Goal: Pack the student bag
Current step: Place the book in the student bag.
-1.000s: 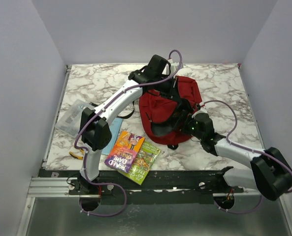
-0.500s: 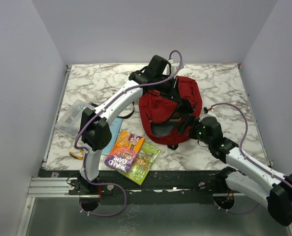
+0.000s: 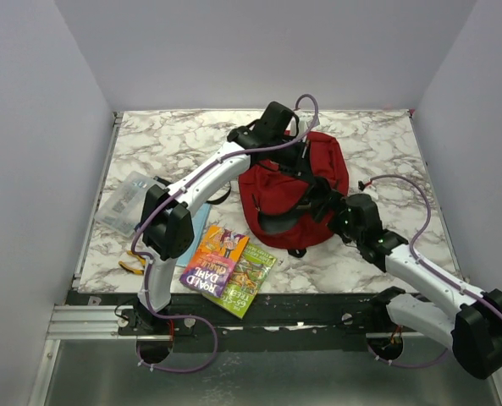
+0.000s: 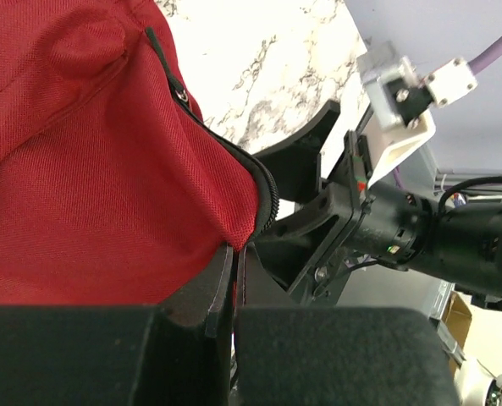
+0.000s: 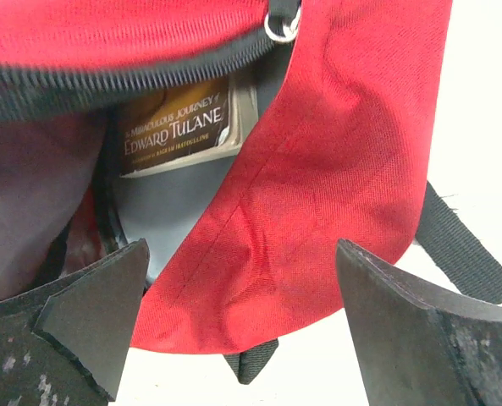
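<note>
Bag (image 3: 272, 190) on table (image 3: 166, 139), zipper rim of its mouth pinched in clenched left claw (image 4: 235, 264); right claw (image 5: 242, 321) released, 2 fingers spread wide just short of the open mouth, red flap ahead, 1 book (image 5: 179, 127) inside beyond.

Marbled table (image 3: 149, 135), Roald Dahl book (image 3: 214, 260) overlapping green book (image 3: 256, 284) near front edge, clear case (image 3: 124, 201) at left

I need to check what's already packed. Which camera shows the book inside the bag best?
Right wrist: the book sits in the open student bag, title readable. Top external shows only a dark opening; left wrist only red fabric.
</note>
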